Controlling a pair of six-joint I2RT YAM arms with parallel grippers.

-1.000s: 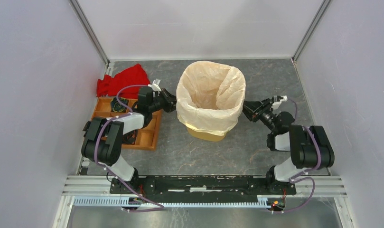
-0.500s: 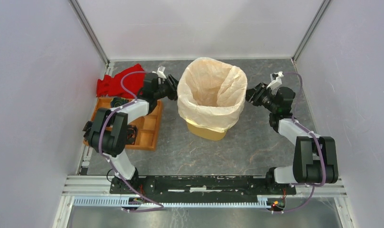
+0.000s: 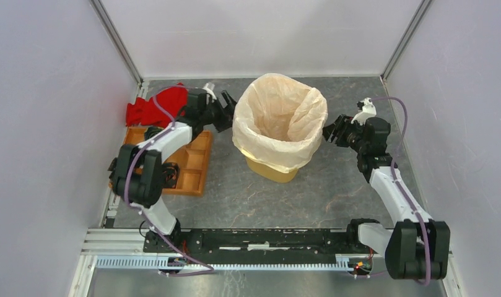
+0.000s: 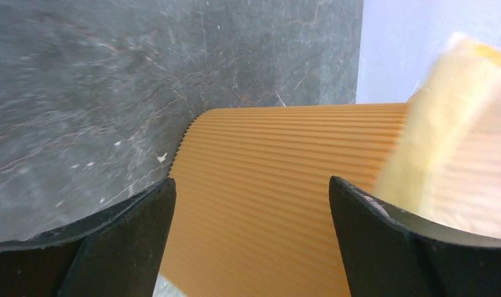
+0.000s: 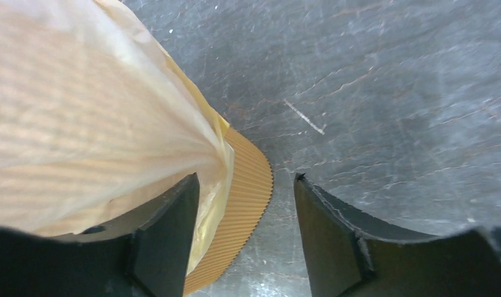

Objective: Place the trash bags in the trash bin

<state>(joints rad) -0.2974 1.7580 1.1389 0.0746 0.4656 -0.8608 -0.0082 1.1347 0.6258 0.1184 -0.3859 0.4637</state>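
The trash bin [image 3: 272, 170] stands mid-table, a yellow-orange wastebasket. The cream-white trash bag [image 3: 278, 117] lines it and drapes over its rim. My left gripper [image 3: 228, 112] is at the bin's left side, open wide. In the left wrist view its jaws [image 4: 252, 185] frame the ribbed bin wall [image 4: 266, 154], with the bag's hem [image 4: 458, 111] to the right and nothing pinched. My right gripper [image 3: 330, 131] hangs open at the bin's right side. In its wrist view the gripper [image 5: 246, 179] spans the bin's wall [image 5: 241, 229], the bag [image 5: 80, 111] beside its left finger.
A red cloth [image 3: 152, 105] lies at the back left. A shallow orange compartment tray [image 3: 186, 164] sits under my left arm. Enclosure walls close in the left, back and right. A metal rail [image 3: 266, 238] runs along the near edge.
My left gripper has moved toward the back along the bin's side. My left jaws have gone from nearly shut to wide open. The right arm has stretched out, its jaws widening.
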